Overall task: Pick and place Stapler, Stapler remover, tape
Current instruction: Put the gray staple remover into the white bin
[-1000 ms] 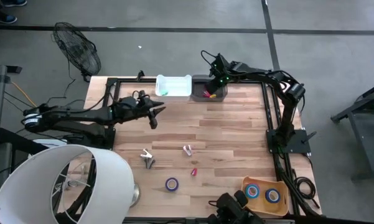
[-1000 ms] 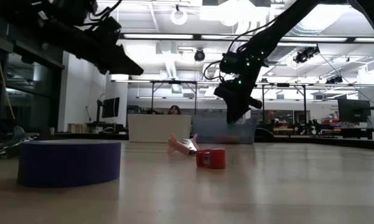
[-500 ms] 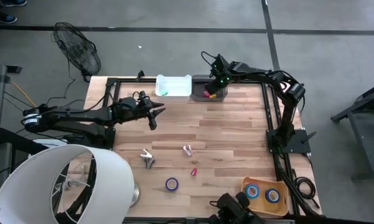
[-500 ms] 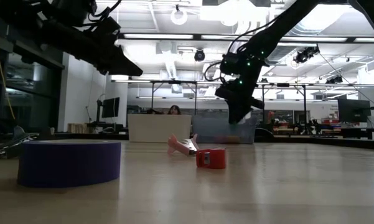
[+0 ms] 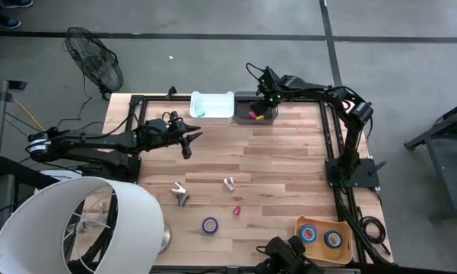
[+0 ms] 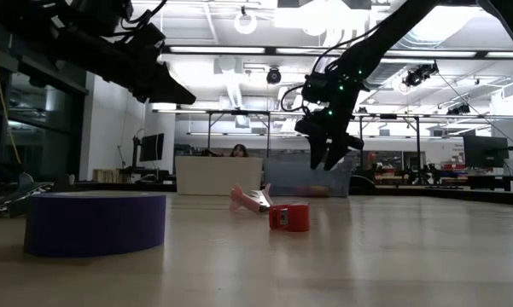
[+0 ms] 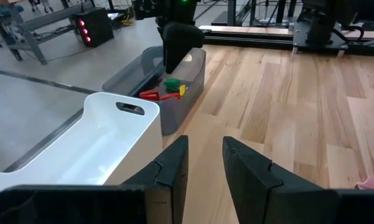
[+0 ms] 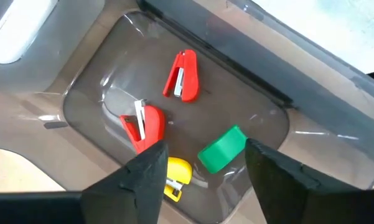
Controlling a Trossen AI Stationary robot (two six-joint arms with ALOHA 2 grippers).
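Observation:
My right gripper [image 8: 202, 168] hangs open over the grey bin [image 8: 99, 74] at the table's far edge, pointing steeply down [image 5: 264, 101]. In the bin lie two red staplers [image 8: 183, 74], a yellow piece [image 8: 174, 171] and a green piece [image 8: 223, 149]. On the wood near the front lie a small red stapler [image 5: 236, 209], a pink staple remover [image 5: 229, 183], a grey remover [image 5: 181, 195] and a purple tape roll [image 5: 210, 224]. My left gripper [image 5: 188, 144] hovers above the table's left part, slightly open with nothing between its fingers [image 7: 205, 158].
A white bin [image 5: 213, 103] stands beside the grey bin on its left. A tray [image 5: 342, 255] with two tape rolls sits at the near right corner. A large white shade [image 5: 68, 228] covers the near left corner. A black frame borders the table.
My right gripper has opened over the grey bin, staying where it was. My left arm has kept still.

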